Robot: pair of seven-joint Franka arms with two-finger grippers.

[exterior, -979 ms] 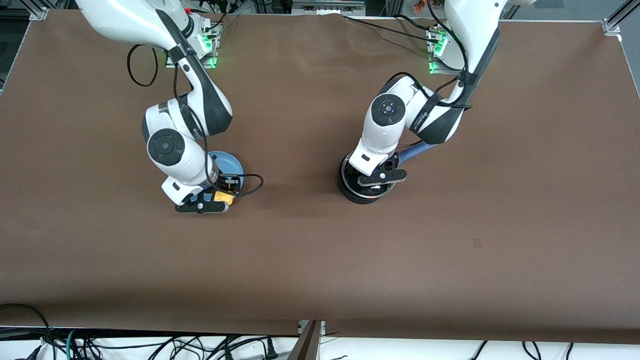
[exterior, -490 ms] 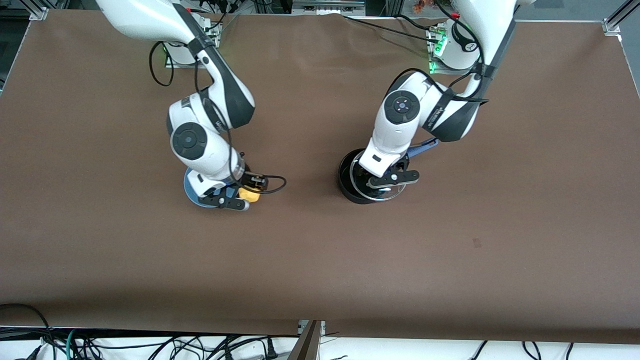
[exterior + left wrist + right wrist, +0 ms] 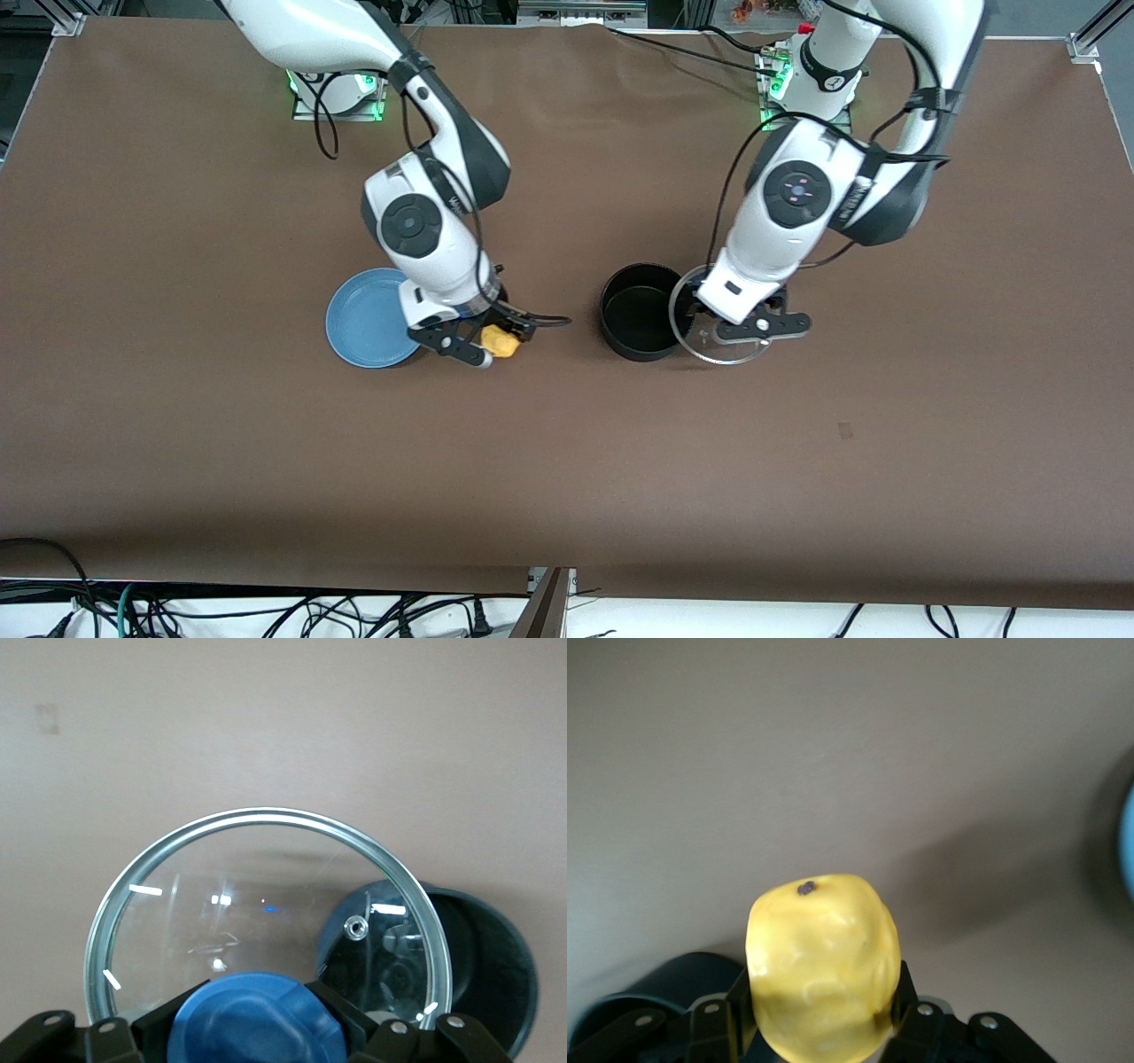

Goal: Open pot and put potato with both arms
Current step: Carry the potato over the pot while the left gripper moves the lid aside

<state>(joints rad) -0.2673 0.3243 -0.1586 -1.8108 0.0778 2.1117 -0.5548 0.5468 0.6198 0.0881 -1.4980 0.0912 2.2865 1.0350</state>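
Observation:
The black pot [image 3: 640, 310] stands open on the table, with its handle hidden under the left arm. My left gripper [image 3: 744, 331] is shut on the blue knob [image 3: 257, 1019] of the glass lid [image 3: 709, 351]. It holds the lid [image 3: 266, 904] above the table beside the pot [image 3: 487, 966], and the lid overlaps the pot's rim. My right gripper [image 3: 489, 345] is shut on the yellow potato [image 3: 502, 341] and holds it over the table between the blue plate and the pot. In the right wrist view the potato [image 3: 822, 966] fills the gripper [image 3: 822, 1014], and the pot [image 3: 664, 988] shows past it.
A flat blue plate [image 3: 368, 317] lies bare on the table toward the right arm's end and also shows in the right wrist view [image 3: 1129, 850]. The brown table cover [image 3: 567, 461] spreads nearer to the front camera. The arm bases stand along the table's edge.
My left gripper has lifted the lid off the pot and moved it toward the left arm's end. My right gripper has carried the potato off the plate toward the pot.

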